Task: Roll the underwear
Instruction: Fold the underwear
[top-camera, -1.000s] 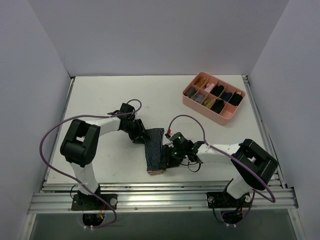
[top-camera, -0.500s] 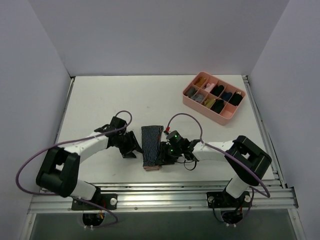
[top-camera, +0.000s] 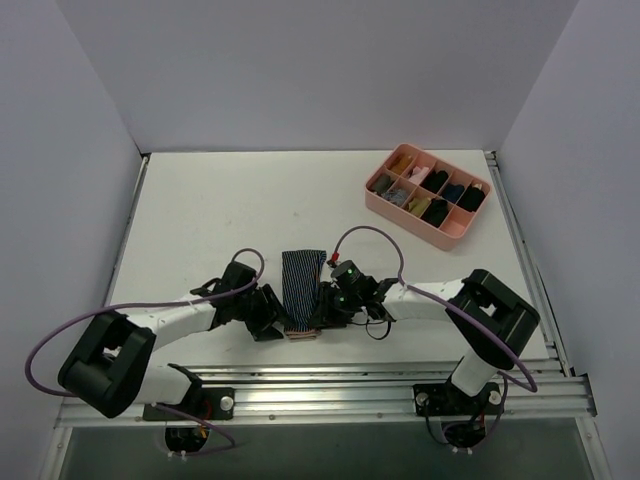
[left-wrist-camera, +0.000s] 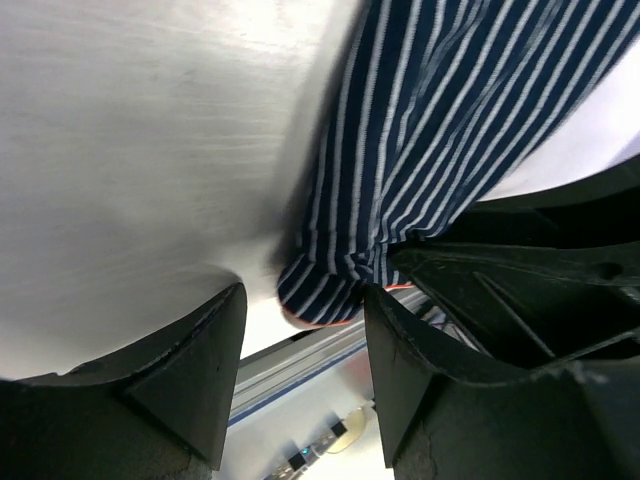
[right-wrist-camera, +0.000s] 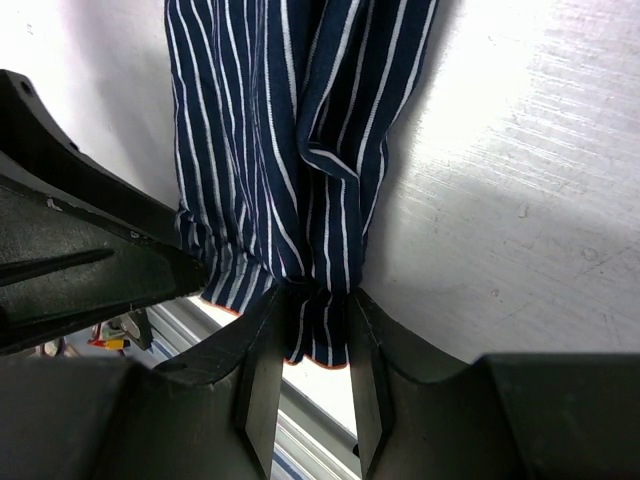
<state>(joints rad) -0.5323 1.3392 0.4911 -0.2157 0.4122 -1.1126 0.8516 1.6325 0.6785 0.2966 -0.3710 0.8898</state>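
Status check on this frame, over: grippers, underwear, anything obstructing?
Left gripper open around near corner of underwear. Right gripper shut on its near edge. Cloth a flat strip, not yet rolled. Pink tray far off, nothing blocking.

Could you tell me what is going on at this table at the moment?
Two robot arms are working on the striped underwear, which lies as a long folded strip near the front of the table. The right gripper pinches the strip's near end. The left gripper stands open at that same end, with the cloth corner between its fingers but not clamped. No roll looks started yet. The pink tray sits apart at the far right.
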